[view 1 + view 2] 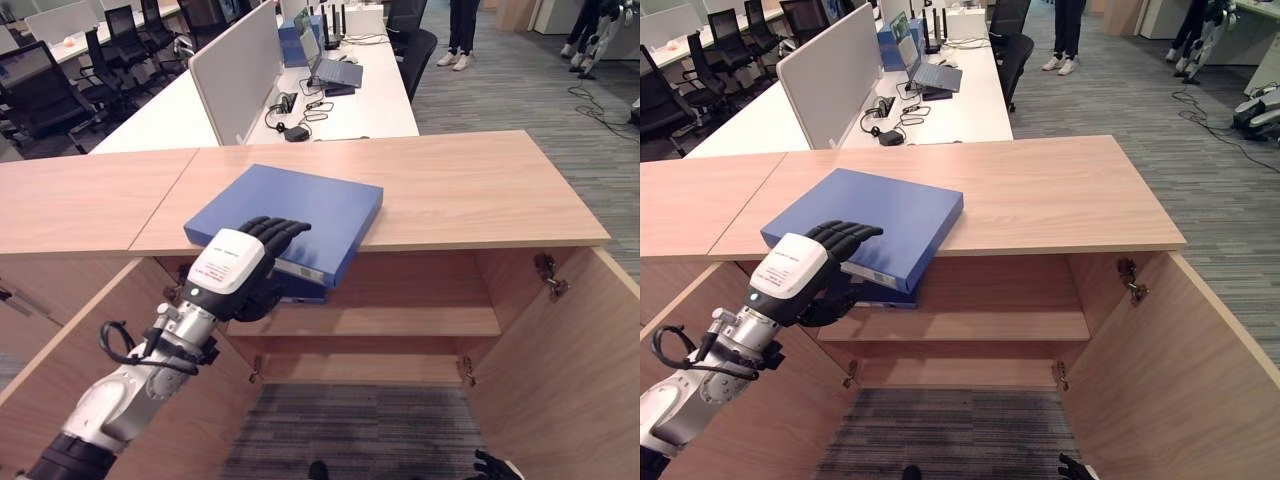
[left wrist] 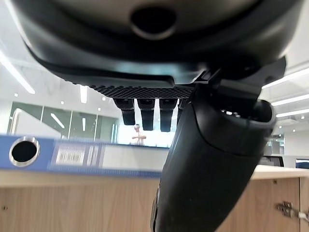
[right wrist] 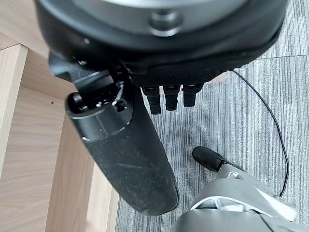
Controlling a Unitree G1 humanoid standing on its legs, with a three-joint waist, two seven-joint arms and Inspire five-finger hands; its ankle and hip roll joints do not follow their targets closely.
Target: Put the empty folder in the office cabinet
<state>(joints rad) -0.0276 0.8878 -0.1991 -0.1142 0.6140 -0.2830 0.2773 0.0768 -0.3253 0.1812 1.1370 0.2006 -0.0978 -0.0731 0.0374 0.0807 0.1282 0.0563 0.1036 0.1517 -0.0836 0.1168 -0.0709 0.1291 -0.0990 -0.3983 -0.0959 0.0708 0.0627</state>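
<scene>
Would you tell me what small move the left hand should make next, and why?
Probably grip the blue folder and draw it off the cabinet top: the left hand is open around its overhanging edge, fingers above and thumb beneath, and the open shelf lies just below.

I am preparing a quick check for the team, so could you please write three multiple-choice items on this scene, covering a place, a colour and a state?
1. Where does the flat blue ring-binder folder lie?
A. on the floor
B. on the light wooden cabinet top, one corner past its front edge
C. on the lower shelf

2. What colour is the folder's cover?
A. red
B. green
C. blue

3. How stand the wooden cabinet doors?
A. both shut
B. both swung open
C. one removed

Answers:
1 B, it rests on the top with its near corner overhanging, under the fingers of the dark left hand.
2 C, the cover is plain blue in both eye views.
3 B, the doors stand out to each side and the inner wooden shelf shows.
</scene>
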